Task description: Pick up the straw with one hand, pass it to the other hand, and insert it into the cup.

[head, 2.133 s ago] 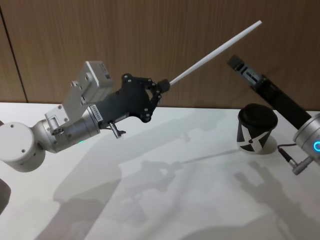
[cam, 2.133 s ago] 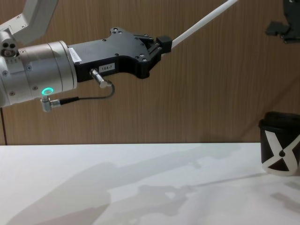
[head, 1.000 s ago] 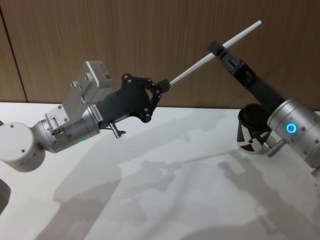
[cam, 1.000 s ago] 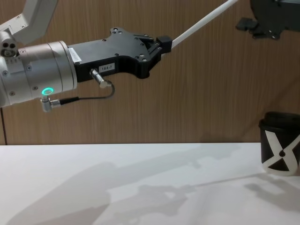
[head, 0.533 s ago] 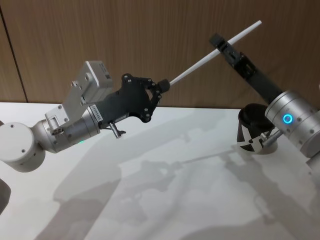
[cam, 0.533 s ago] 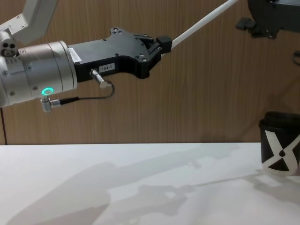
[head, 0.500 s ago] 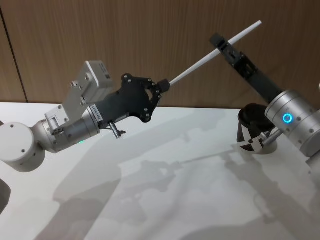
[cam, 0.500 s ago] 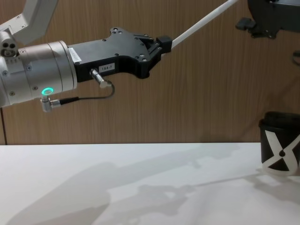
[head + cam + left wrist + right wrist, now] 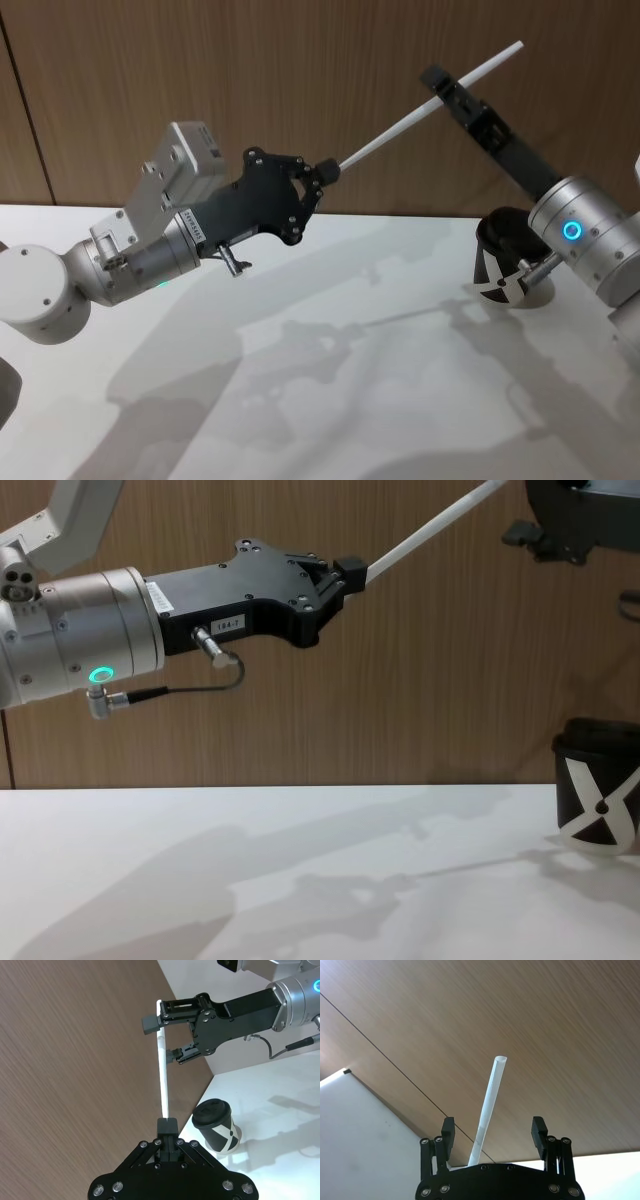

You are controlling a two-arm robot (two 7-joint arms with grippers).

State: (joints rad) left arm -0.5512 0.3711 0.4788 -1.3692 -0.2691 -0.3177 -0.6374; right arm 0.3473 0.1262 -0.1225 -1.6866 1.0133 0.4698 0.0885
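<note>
**Q:** Start at the left. What do you record?

**A:** The left gripper (image 9: 325,170) is raised above the white table (image 9: 350,390), centre-left in the head view. Its fingers are closed tight on the lower end of the straw (image 9: 400,126). A green ring light (image 9: 98,675) glows on its silver wrist.

**Q:** Any writing?

**A:** There is a small white label (image 9: 228,625) on the black body, left of centre in the chest view. It carries printed digits, but I cannot read them with certainty.

**Q:** And the straw itself?

**A:** It is in the air, slanting up from the left gripper towards the upper right of the frame, against the wood-panelled wall (image 9: 300,60).

**Q:** The other arm?

**A:** The right gripper (image 9: 440,92) is at the upper right, by the straw's upper part. Its wrist view shows its fingers (image 9: 447,1132) spread wide. The straw passes between them, nearer to one, and neither is pressed on it. A blue ring light (image 9: 571,231) glows on that wrist.

**Q:** The cup?

**A:** The cup (image 9: 598,800) stands upright on the table at the far right. It is black with a white X-like mark, and no letters can be read on it. In the head view the right arm partly covers it.
</note>
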